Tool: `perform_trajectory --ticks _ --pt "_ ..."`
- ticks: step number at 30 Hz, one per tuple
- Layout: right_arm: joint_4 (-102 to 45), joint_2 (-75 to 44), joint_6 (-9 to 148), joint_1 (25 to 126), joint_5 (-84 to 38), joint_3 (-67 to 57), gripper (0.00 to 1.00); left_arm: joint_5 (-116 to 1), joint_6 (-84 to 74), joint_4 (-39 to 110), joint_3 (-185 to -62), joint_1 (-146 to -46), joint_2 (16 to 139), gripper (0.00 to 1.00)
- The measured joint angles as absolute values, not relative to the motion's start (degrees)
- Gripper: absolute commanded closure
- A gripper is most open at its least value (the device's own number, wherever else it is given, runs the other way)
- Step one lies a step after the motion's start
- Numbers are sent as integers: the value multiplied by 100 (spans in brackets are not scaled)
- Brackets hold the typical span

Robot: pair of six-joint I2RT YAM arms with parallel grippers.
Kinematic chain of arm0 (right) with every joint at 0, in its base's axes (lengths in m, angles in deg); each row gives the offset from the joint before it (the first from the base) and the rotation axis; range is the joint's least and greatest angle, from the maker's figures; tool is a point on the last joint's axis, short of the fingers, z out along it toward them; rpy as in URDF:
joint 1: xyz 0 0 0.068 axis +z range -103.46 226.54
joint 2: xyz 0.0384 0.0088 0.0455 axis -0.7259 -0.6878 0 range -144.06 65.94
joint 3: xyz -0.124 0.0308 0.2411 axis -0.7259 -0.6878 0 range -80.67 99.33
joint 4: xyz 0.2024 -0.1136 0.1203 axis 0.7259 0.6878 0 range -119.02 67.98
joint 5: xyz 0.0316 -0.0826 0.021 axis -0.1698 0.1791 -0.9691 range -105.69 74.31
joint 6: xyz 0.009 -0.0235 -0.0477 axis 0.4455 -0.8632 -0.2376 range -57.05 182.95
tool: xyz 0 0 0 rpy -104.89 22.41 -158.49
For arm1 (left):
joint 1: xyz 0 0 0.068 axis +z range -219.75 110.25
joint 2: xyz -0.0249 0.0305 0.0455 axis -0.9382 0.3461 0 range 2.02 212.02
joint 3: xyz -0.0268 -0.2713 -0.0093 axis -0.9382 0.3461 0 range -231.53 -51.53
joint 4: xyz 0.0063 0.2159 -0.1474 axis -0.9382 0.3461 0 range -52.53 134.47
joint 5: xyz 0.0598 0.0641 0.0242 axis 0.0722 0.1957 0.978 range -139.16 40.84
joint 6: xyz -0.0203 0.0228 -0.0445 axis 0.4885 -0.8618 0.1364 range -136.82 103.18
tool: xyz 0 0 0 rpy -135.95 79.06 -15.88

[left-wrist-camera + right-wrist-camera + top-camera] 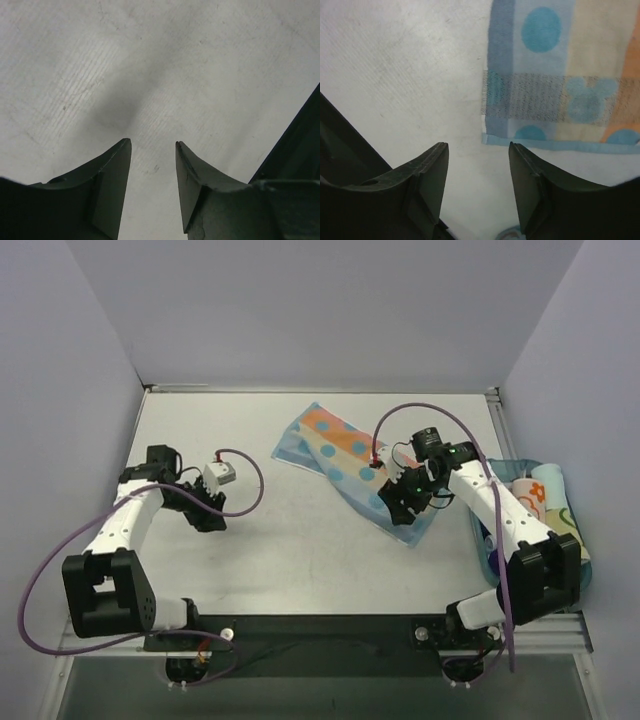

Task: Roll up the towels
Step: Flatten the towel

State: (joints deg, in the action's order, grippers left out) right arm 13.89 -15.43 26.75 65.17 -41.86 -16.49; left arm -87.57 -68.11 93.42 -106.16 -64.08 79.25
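Observation:
A light blue towel [345,455] with orange patches and blue dots lies flat and unrolled, slanting across the table's middle right. My right gripper [402,506] hovers over its near end, open and empty. In the right wrist view the towel's corner [560,85] lies just ahead and to the right of the open gripper [477,150], apart from the fingers. A white towel with orange prints [533,496] lies folded in a basket at the right. My left gripper [210,520] is open and empty over bare table [165,75]; it also shows in the left wrist view [153,145].
A blue basket [489,545] holding folded cloths stands at the table's right edge beside the right arm. Grey walls enclose the table on the left, back and right. A dark bar [300,145] shows at the right of the left wrist view.

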Motion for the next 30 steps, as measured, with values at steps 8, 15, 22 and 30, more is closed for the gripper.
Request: perform_trajectory --ticks 8,15,22,30 --pt "1210 -2963 4113 6089 -3773 -208 75 -8156 -4796 7965 -12629 -7938 9960 71" --pt "1256 -3510 4945 6043 -3196 -171 75 -7693 -2839 7162 -15246 -8281 12480 82" --pt "1396 -3475 5055 5982 -2791 -296 74 -7525 -1838 6981 -16105 -8373 13726 87" --pt "1608 -3844 4961 5964 -2483 -460 75 -7153 -1867 7001 -15855 -8445 13562 100"
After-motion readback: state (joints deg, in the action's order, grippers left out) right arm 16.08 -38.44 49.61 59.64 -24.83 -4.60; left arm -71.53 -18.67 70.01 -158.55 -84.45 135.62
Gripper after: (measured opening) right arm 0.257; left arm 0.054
